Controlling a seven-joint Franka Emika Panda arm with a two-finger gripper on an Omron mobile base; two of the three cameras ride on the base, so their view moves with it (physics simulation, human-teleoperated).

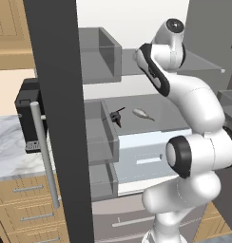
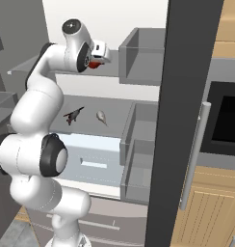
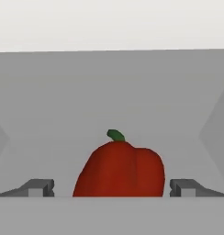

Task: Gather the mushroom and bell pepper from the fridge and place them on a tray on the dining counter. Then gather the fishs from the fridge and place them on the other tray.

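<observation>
1. Left base view: the fridge (image 1: pixel 58 118) stands open, its dark door edge running down the left of the picture. The arm reaches up to the upper shelf (image 1: pixel 203 64); the hand itself is hidden behind the wrist here, so the jaws cannot be judged from this side. On the middle shelf, below the hand and to its left, lie two fish: a dark one (image 1: pixel 117 116) and a pale silvery one (image 1: pixel 142 114), near each other but apart.

2. Right base view: the gripper (image 2: pixel 101 57) is at the upper shelf level, pointing into the fridge. A red patch, the bell pepper (image 2: pixel 94 64), shows just under and beside the hand. Whether they touch cannot be told from here. The dark fish (image 2: pixel 73 115) and the pale fish (image 2: pixel 101 116) lie on the shelf below the gripper (well beneath it). An open door bin (image 2: pixel 138 53) sits to the gripper's right at about the same height.

3. Hand view: the gripper (image 3: pixel 112 188) is spread wide, one fingertip (image 3: pixel 38 187) to each side of the bell pepper (image 3: pixel 119 170). The pepper stands upright with its green stem on top, directly ahead and centred between the tips, with a visible gap on either side. Nothing is pinched.
</observation>
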